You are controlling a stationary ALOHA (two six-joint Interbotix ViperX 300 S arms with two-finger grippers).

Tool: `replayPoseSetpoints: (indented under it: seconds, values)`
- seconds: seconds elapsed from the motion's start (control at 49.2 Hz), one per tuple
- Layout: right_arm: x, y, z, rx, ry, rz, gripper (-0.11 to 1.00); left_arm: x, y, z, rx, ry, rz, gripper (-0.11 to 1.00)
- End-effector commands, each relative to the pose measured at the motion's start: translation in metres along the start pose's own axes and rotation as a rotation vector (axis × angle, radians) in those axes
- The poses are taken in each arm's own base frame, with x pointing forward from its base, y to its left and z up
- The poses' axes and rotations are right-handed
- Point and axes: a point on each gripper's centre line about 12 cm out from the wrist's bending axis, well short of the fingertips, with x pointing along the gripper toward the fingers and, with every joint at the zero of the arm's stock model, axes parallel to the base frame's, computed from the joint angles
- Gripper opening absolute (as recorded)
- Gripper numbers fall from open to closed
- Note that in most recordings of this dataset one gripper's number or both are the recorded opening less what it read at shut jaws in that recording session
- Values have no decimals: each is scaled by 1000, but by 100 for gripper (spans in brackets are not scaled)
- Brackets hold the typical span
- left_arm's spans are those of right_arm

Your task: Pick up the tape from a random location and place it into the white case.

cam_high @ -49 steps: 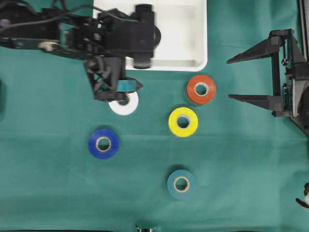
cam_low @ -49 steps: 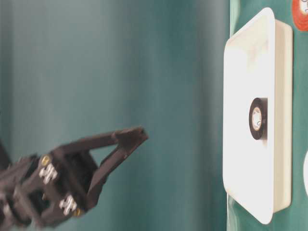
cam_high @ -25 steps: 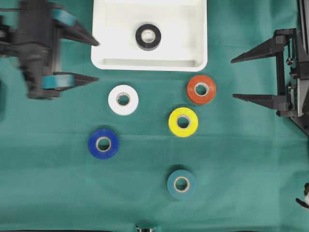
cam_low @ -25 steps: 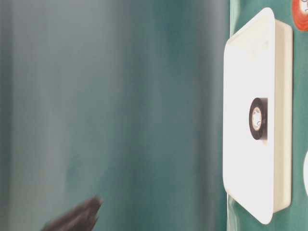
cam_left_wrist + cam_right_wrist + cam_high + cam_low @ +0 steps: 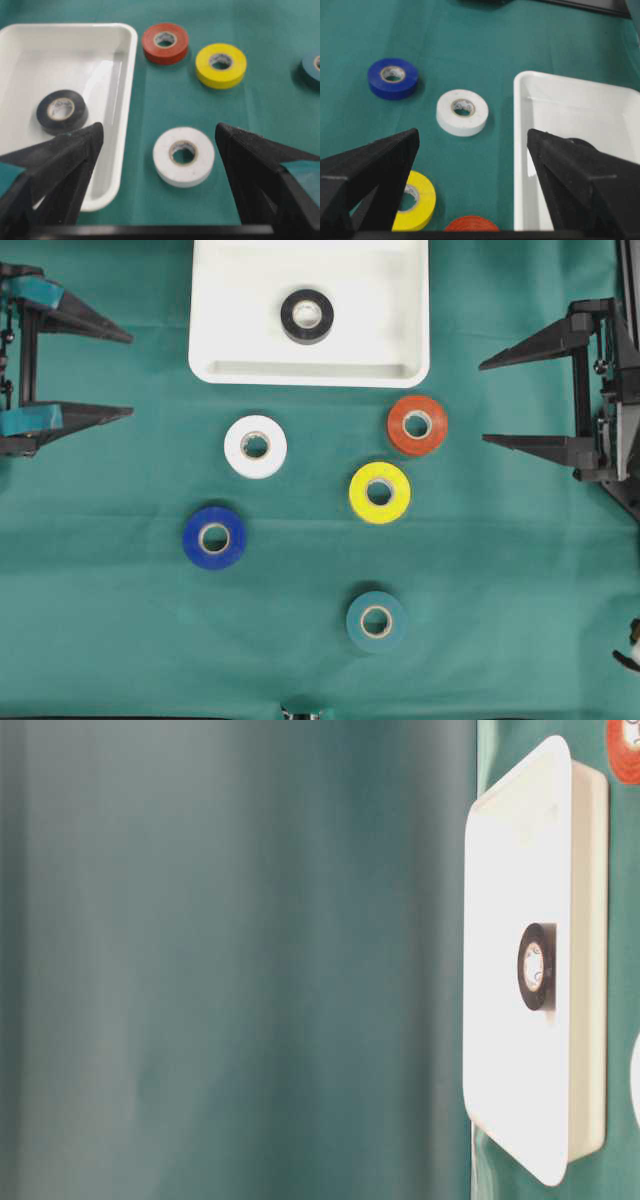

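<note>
1. Near the table's far edge, the white case (image 5: 405,310) is lying flat, with a black tape (image 5: 307,316) sitting inside it; five more rolls are lying on the green table (image 5: 520,590).
2. The left tool (image 5: 120,375) and right tool (image 5: 492,403) are both standing apart, gripping nothing, at opposite side edges.
3. The orange tape (image 5: 417,425) and yellow tape (image 5: 379,492) are lying close together; a descending finger risks nudging the neighbour.
</note>
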Motion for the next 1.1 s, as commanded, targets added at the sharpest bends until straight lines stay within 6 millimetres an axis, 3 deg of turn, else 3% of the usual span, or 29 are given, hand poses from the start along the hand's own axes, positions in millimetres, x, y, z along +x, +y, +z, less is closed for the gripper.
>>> replayPoseSetpoints:
  seconds: [0.0, 0.325, 0.772, 1.077]
  values:
    - [1, 0, 1, -3, -6, -2, 91, -2, 1, -3, -3, -29, 5, 98]
    - [1, 0, -11, -2, 2, 0, 91, 0, -1, -32, -6, -49, 7, 97]
    - [1, 0, -11, 3, 5, 2, 91, 0, -1, -31, -6, -59, 7, 97]
    - [1, 17, -9, -7, 2, 76, 91, 0, -1, -31, -6, -61, 8, 97]
